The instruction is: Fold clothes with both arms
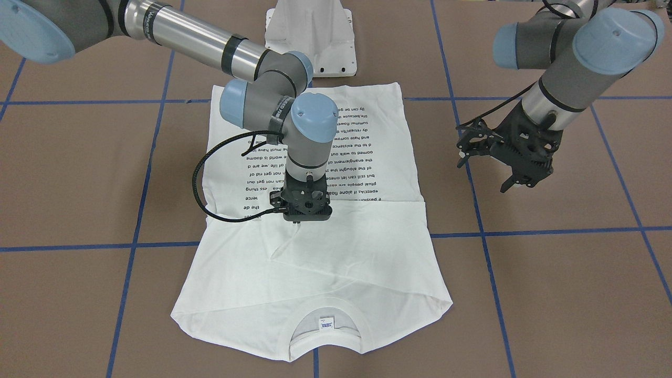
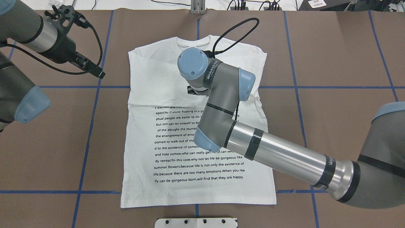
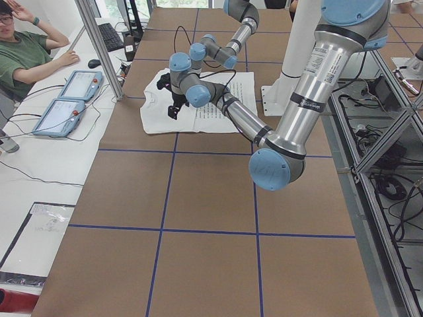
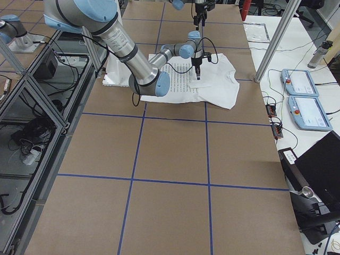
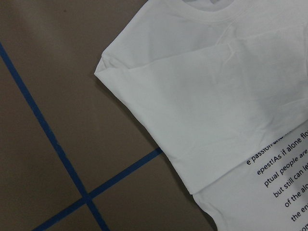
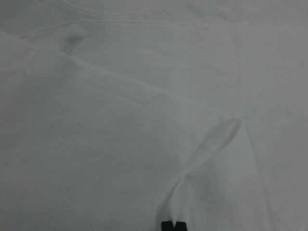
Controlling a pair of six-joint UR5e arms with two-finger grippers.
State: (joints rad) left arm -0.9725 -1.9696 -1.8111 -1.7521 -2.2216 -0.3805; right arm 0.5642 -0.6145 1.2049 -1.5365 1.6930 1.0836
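Note:
The clothes are one white T-shirt (image 2: 196,152) lying flat, black printed text facing up, with its sleeves folded across the chest. Its collar and neck label (image 1: 326,323) are on the side far from the robot. My right gripper (image 1: 299,224) points straight down at the middle of the chest, on the folded sleeve (image 6: 211,144), and looks shut on a raised ridge of that fabric. In the overhead view the wrist hides it. My left gripper (image 1: 485,170) hangs open above bare table beside the shirt, holding nothing. The left wrist view shows the shirt's shoulder corner (image 5: 103,67).
The brown table surface carries a blue tape grid (image 2: 85,139). The white pedestal base (image 1: 310,31) stands at the shirt's hem end. A person (image 3: 26,53) sits at a side table with two tablets (image 3: 69,99); aluminium posts (image 3: 99,46) stand along that edge.

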